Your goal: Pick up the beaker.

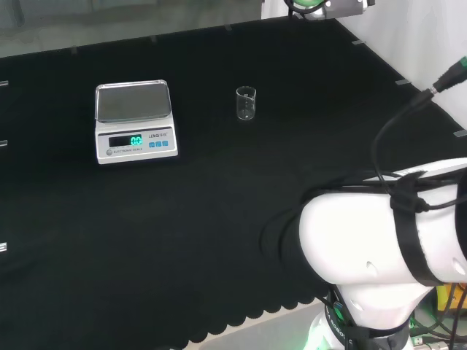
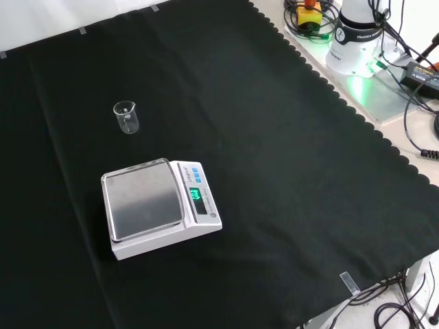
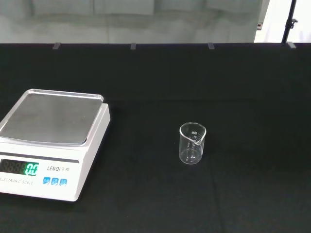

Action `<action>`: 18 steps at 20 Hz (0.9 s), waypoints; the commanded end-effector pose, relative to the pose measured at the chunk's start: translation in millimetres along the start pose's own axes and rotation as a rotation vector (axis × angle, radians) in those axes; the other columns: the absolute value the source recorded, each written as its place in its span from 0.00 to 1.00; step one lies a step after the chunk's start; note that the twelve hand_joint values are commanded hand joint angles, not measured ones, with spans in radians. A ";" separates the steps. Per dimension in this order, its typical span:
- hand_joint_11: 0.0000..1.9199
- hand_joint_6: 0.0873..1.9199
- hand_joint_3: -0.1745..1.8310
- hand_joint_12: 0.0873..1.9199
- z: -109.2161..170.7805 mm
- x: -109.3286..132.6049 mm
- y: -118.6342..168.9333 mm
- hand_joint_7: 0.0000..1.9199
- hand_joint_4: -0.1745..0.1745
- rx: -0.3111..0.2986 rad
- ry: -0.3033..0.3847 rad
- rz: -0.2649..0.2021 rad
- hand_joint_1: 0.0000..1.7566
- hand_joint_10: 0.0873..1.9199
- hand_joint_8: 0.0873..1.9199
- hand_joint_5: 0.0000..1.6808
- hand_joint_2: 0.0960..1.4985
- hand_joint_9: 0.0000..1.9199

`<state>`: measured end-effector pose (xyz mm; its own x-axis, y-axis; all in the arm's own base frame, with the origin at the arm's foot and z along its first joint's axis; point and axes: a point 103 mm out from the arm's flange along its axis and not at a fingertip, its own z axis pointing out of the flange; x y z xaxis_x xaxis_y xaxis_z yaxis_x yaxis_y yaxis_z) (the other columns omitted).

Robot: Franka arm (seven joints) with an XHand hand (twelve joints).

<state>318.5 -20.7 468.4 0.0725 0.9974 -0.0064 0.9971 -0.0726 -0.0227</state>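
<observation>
the task looks to be at its very start: the beaker (image 1: 246, 103) stands untouched on the black cloth of the bench (image 1: 219, 219), and the reach toward it is not yet made. in the head view it sits in the upper middle of the frame, well apart from the scale (image 1: 135, 120) at the upper left, with the arm's white link (image 1: 387, 248) bulking at the lower right, far from it. in the front view the beaker (image 2: 126, 116) is at the upper left, above the scale (image 2: 159, 208) which lies at centre left; the arm's base (image 2: 360, 38) stands at the upper right corner beyond the scalloped cloth edge. in the wrist view the beaker (image 3: 192, 143) is a little right of centre with the scale (image 3: 51, 141) at the left edge. whether the hand is open or closed i cannot tell. the next move, as i judge it, calls for carrying the hand across the bare cloth to the beaker, coming in from the side away from the scale, with fingers spread wide enough to go round the wall before closing. the beaker is small, clear and upright, with a pouring lip and faint markings on its side; it appears empty, and being light it may tip or slide if nudged.
</observation>
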 end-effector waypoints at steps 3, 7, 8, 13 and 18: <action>0.10 0.00 0.24 0.74 10.3 28.9 47.1 0.00 0.19 0.021 -0.009 0.009 0.04 0.45 0.33 0.10 0.67 0.06; 0.10 0.00 0.24 0.74 16.6 43.0 71.8 0.00 0.19 0.037 -0.001 0.007 0.04 0.45 0.34 0.10 0.67 0.07; 0.10 0.00 0.24 0.74 18.8 45.4 78.0 0.00 0.19 0.041 0.000 0.007 0.04 0.45 0.34 0.10 0.67 0.07; 0.10 0.00 0.23 0.74 48.4 -10.2 95.2 0.01 0.18 0.065 0.002 0.040 0.07 0.45 0.35 0.12 0.67 0.08; 0.10 0.00 0.23 0.74 74.0 -30.1 120.3 0.02 0.19 0.094 -0.013 0.070 0.09 0.45 0.36 0.13 0.67 0.09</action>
<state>409.1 -17.9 421.7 0.1048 0.9944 -0.0140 0.9893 -0.1057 -0.1006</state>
